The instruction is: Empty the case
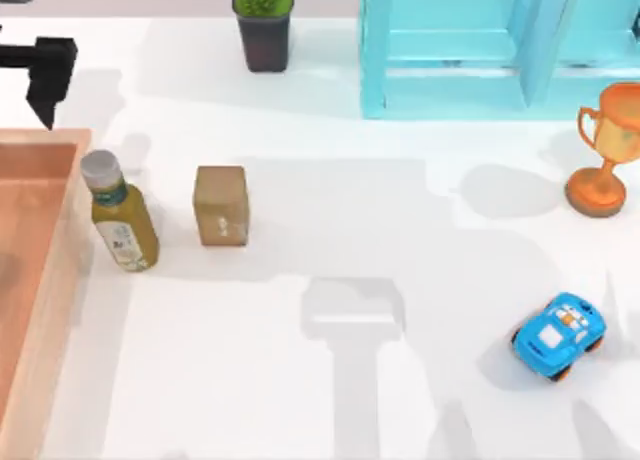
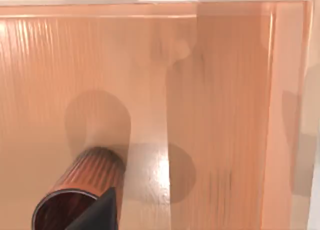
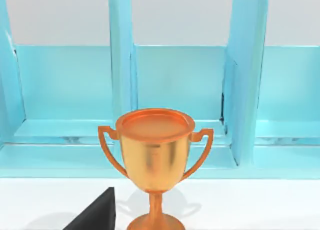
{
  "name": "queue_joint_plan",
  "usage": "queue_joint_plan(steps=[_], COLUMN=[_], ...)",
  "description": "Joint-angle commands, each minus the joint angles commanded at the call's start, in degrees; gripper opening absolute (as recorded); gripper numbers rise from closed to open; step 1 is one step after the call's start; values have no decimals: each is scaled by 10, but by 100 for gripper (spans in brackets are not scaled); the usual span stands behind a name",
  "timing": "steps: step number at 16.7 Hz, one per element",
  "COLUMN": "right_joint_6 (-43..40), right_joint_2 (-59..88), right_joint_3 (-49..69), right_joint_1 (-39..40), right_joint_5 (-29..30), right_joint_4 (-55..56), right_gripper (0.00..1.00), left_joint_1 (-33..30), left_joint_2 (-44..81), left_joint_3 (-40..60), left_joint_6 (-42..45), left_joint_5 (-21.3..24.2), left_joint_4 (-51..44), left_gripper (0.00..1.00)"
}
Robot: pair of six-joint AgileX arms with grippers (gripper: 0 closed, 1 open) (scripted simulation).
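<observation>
The case (image 1: pixel 45 280) is a wide shallow wooden box with tan rim walls and a reddish-brown floor, cut off by the table's left edge. In the left wrist view a copper-brown ribbed cup (image 2: pixel 82 187) sits on the case floor (image 2: pixel 210 115), its dark open mouth facing the camera. A black part of my left gripper (image 2: pixel 100 215) overlaps the cup's rim. A black part of my left arm (image 1: pixel 45 65) hangs just beyond the case's far rim. In the right wrist view a black part of my right gripper (image 3: pixel 97 215) is close beside the gold trophy (image 3: pixel 155 157).
Just right of the case an olive bottle (image 1: pixel 120 215) with a grey cap stands on the table, then a small brown block (image 1: pixel 220 205). A potted plant (image 1: pixel 263 20) and a turquoise shelf unit (image 1: pixel 480 40) line the back. The trophy (image 1: pixel 603 150) and a blue toy car (image 1: pixel 558 335) are at the right.
</observation>
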Motion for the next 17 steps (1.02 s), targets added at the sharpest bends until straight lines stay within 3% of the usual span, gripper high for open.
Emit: queue_joint_plan(steps=[6, 12, 17], right_joint_6=[0, 0, 0], right_joint_2=[0, 0, 0], right_joint_3=[0, 0, 0], right_joint_1=[0, 0, 0], right_joint_5=[0, 0, 0], right_joint_4=[0, 0, 0], right_gripper=[100, 100, 100], left_joint_1=[98, 96, 93], left_joint_2=[-52, -41, 23], left_joint_3=[-85, -82, -98], left_joint_6=[93, 92, 89], left_joint_5=[14, 14, 15], left_joint_4=[-32, -25, 53], left_gripper=[100, 100, 100])
